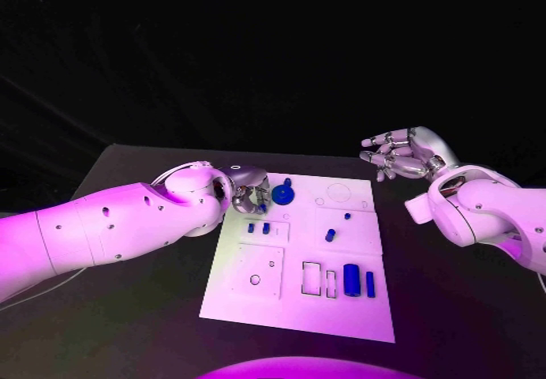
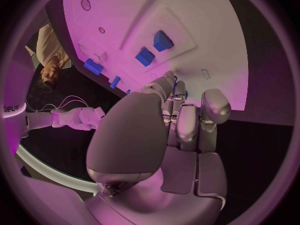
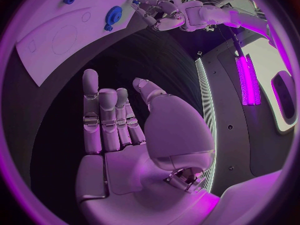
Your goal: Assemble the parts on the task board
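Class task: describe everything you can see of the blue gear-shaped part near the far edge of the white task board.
The blue gear-shaped part is a small round disc with a toothed rim, clearest in the right wrist view, and looks like plastic. It lies flat on the white task board, near its far edge and left of a round outline. The left hand is close beside it with fingers bent down to the board; whether they touch the gear cannot be told. The right hand is raised, well away.

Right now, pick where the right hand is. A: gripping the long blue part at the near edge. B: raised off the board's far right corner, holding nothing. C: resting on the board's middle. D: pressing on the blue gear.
B: the right hand sits beyond the task board's far right corner, fingers apart, holding nothing.
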`<state>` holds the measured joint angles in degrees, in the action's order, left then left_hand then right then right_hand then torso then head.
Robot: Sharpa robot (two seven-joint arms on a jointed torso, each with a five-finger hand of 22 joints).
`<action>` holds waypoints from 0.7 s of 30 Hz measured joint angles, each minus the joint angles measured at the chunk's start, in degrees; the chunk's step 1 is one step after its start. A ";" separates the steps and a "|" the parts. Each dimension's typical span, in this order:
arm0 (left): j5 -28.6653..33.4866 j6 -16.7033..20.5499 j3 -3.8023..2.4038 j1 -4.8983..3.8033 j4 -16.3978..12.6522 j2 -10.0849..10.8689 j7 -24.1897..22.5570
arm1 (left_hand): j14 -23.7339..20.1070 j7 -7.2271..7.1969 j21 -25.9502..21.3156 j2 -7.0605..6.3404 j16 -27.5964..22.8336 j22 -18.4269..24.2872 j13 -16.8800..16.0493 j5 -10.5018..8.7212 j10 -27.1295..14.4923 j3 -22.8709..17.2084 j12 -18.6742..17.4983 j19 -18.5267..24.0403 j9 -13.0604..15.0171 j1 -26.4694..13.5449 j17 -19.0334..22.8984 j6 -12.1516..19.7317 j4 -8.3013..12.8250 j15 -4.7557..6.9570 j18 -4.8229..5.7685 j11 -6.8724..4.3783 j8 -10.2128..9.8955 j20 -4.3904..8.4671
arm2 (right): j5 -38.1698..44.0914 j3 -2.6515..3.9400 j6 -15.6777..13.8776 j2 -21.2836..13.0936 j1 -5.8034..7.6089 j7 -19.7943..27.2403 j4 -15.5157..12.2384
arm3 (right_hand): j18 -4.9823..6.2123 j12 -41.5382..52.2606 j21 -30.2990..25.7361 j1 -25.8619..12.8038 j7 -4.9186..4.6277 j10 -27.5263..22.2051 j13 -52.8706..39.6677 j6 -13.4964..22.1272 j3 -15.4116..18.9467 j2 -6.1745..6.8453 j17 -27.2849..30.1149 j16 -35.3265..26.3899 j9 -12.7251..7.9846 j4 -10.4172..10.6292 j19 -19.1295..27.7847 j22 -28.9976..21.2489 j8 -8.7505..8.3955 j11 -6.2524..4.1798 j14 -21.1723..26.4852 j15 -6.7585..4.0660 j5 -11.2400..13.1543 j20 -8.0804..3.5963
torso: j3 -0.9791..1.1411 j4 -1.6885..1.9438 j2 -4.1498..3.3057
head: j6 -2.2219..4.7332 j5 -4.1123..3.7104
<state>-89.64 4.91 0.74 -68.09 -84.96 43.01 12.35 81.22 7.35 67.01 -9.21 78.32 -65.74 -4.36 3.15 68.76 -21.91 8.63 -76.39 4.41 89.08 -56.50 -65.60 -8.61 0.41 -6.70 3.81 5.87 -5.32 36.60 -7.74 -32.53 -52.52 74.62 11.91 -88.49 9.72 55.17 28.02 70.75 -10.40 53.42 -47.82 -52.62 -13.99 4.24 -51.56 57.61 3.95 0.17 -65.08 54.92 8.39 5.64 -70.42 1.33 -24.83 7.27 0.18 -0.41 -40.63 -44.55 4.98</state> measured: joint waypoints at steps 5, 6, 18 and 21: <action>0.02 -0.28 0.02 0.00 0.00 -0.03 0.00 | 0.00 0.00 0.00 0.00 0.00 0.00 0.00 0.00 0.00 0.00 0.00 0.00 0.00 0.00 0.00 0.00 0.00 0.00 0.00 0.00 0.00 0.00 | 0.00 0.00 0.00 0.02 0.00 0.00 0.01 | 0.00 0.00 0.00 0.00 0.00 0.00 0.00 0.00 0.00 0.00 0.00 0.00 0.00 0.00 0.00 0.00 0.00 0.00 0.00 0.00 0.00 0.00 | 0.01 0.00 0.00 | -0.06 -0.04; 0.02 -0.39 0.02 0.00 -0.01 -0.03 0.00 | 0.00 0.00 0.00 0.00 0.00 0.00 0.00 0.00 0.00 0.00 0.00 0.00 0.00 0.00 0.03 0.00 0.00 0.00 0.00 0.00 0.00 0.00 | 0.00 0.00 0.00 0.02 0.00 0.01 0.01 | 0.00 0.00 0.00 0.00 0.00 0.00 0.00 0.00 0.00 0.00 0.00 0.00 0.00 0.00 0.00 0.00 0.00 0.00 0.00 0.00 0.00 0.00 | 0.01 0.00 0.00 | -0.12 -0.05; 0.05 -1.93 0.01 -0.04 0.01 -0.06 0.35 | 0.00 0.00 0.00 0.00 0.00 0.29 -0.05 0.00 0.00 -0.17 0.00 0.00 -0.02 0.00 0.59 0.00 0.17 0.00 0.00 0.00 0.00 0.00 | 0.00 0.00 -0.07 0.00 -0.01 0.08 -0.03 | 0.00 0.43 0.00 0.00 0.20 0.00 0.00 0.20 0.16 0.00 0.00 0.33 0.00 -0.16 0.00 -0.06 0.26 0.00 0.00 0.00 0.00 0.00 | 0.01 0.00 -0.01 | -0.35 -0.18; 0.06 -2.23 0.01 -0.04 0.08 -0.08 0.46 | 0.00 0.00 0.00 0.00 0.00 0.29 -0.04 0.00 0.12 -0.17 0.00 0.00 -0.01 0.00 0.59 0.00 0.17 0.00 0.00 0.12 -0.17 0.00 | 0.00 0.00 -0.09 0.03 -0.01 0.10 -0.03 | 0.00 0.43 0.00 0.00 0.20 0.00 0.00 0.20 0.16 0.00 0.00 0.33 0.00 -0.16 0.00 -0.06 0.26 0.00 0.00 0.00 0.00 0.00 | 0.01 0.00 -0.01 | -0.42 -0.17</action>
<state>-89.59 2.68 0.75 -68.13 -84.88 42.93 12.80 81.22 7.35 67.01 -9.21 78.32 -65.46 -4.40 3.15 68.88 -22.08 8.64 -76.39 4.39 89.08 -55.92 -65.60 -8.44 0.41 -6.71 3.93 5.70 -5.32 36.60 -7.74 -32.62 -52.49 74.61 12.02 -88.52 9.71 55.60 28.03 70.75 -10.20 53.42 -47.82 -52.42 -13.84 4.24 -51.56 57.94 3.94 0.01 -65.08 54.86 8.65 5.64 -70.42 1.33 -24.83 7.26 0.18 -0.41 -40.64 -44.97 4.81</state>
